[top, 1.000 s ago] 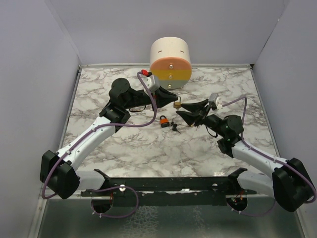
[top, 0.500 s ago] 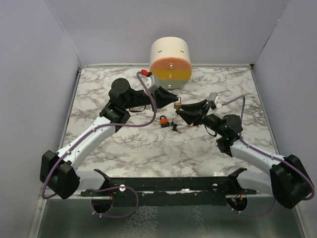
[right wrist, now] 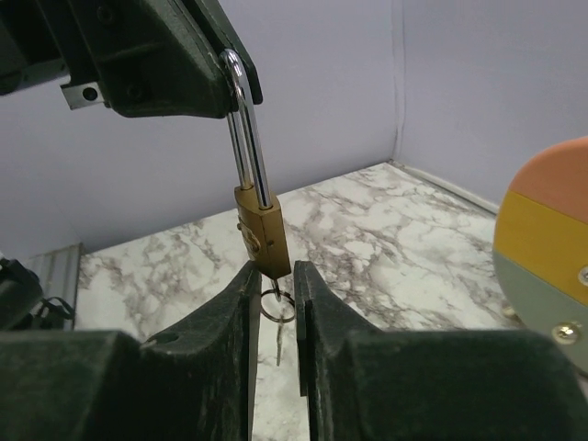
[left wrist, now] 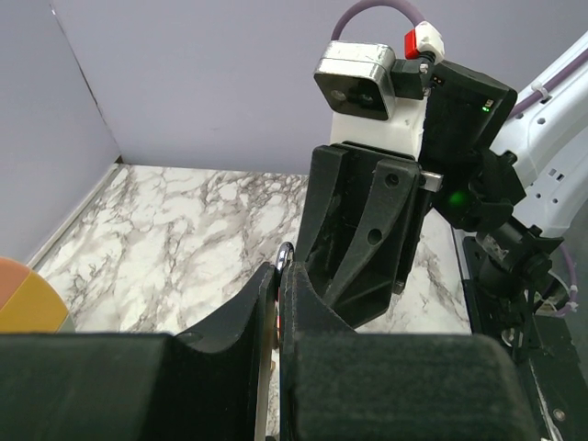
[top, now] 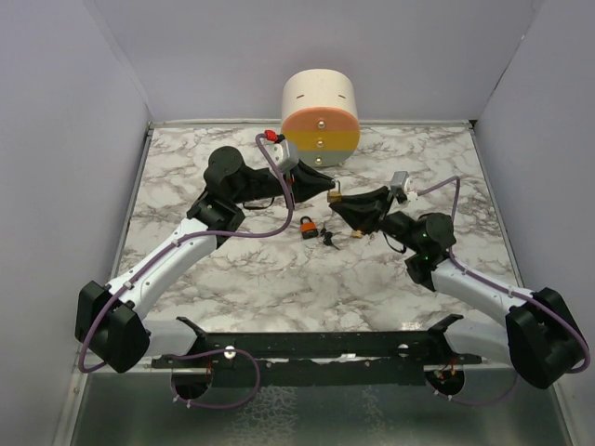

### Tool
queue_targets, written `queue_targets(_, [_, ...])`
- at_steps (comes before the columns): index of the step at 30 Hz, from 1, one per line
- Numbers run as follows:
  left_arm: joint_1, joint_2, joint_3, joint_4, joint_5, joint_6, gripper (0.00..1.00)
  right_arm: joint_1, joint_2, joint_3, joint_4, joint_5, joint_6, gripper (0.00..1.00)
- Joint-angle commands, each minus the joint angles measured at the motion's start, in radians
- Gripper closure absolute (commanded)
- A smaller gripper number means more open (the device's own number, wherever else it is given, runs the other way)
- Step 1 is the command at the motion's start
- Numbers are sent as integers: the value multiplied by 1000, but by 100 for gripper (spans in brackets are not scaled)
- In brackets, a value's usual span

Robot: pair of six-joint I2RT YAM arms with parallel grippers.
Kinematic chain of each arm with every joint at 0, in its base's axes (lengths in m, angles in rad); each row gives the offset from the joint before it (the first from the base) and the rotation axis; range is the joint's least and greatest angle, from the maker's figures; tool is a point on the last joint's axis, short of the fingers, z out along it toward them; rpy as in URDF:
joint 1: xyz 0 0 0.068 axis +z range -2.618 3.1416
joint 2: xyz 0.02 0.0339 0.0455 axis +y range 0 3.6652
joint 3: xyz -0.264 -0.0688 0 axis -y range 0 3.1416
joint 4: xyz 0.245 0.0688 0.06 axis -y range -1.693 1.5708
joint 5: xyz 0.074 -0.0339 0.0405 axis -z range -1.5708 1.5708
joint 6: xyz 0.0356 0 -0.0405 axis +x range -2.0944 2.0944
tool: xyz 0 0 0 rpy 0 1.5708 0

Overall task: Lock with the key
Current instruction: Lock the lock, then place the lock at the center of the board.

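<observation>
A brass padlock (right wrist: 262,230) hangs by its steel shackle from my left gripper (top: 327,192), which is shut on the shackle (left wrist: 285,253). A thin silvery key on a wire ring (right wrist: 277,306) dangles from the padlock's underside. My right gripper (right wrist: 273,268) sits just below, its jaws a narrow gap apart on either side of the padlock's lower end and that ring. In the top view the right gripper (top: 342,206) meets the padlock (top: 333,195) above the table's middle. The key (top: 327,236), a tiny black-headed bunch, lies on the marble.
An orange padlock (top: 306,225) lies just left of the key bunch. A cream cylinder with orange, yellow and grey bands (top: 320,116) stands at the back wall. Grey walls close in the marble table (top: 232,279) on three sides.
My right gripper has crept left, up to the hanging padlock, and its jaws have narrowed around the padlock's underside. The left arm has held still.
</observation>
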Motion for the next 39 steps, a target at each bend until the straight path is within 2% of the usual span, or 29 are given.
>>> queue_targets(1, [4, 2, 17, 43, 28, -9, 100, 0, 7, 32, 36, -30, 11, 92])
queue_targets(2, [4, 2, 18, 44, 26, -9, 100, 0, 8, 34, 30, -31, 12, 98])
queue_targets(3, [4, 2, 18, 45, 25, -8, 100, 0, 8, 35, 26, -31, 11, 99])
queue_targets(12, [4, -10, 12, 92, -28, -4, 100, 2, 12, 26, 25, -36, 6, 99])
queue_targets(19, [4, -46, -50, 269, -118, -59, 100, 17, 36, 17, 15, -26, -1, 99])
queue_targets(31, [4, -87, -134, 449, -222, -125, 100, 59, 65, 19, -11, 6, -33, 99])
queue_targets(39, [4, -110, -164, 475, -275, -109, 100, 79, 60, 13, -52, 42, -59, 99])
